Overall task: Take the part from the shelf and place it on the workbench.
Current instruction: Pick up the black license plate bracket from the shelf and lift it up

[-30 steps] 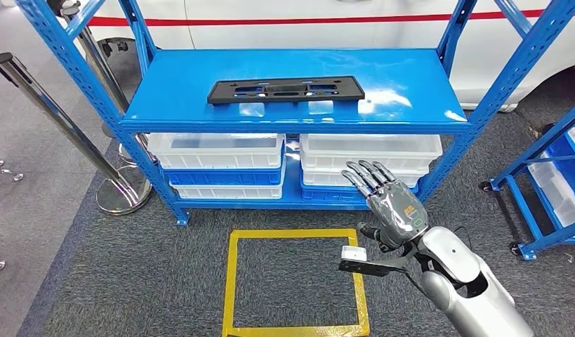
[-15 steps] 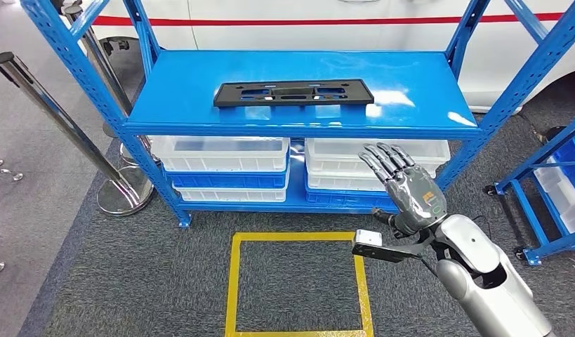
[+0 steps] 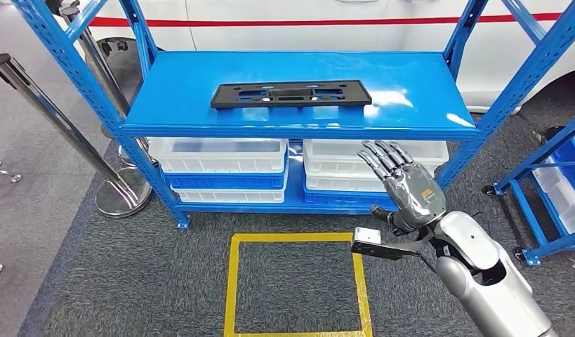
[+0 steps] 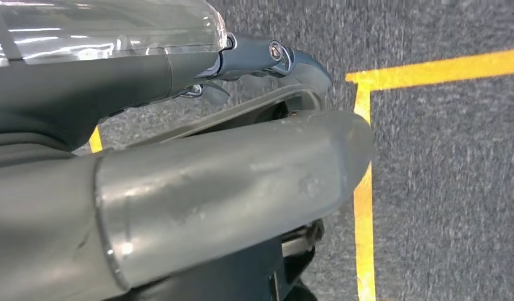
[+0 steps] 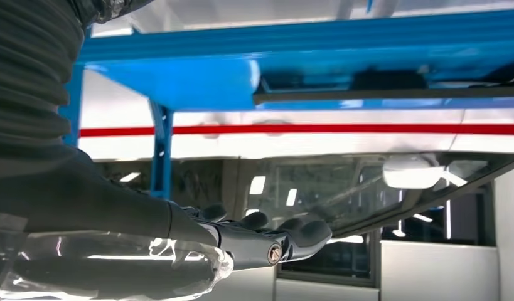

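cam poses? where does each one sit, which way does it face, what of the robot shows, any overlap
Head: high on the body, facing forward and down at the blue shelf with the black part; right hand raised below the shelf board.
Left wrist: behind the left hand, facing the carpet and yellow floor tape.
Right wrist: behind the right hand, looking at the shelf edge.
Shared: head and left wrist see the tape; head and right wrist the shelf.
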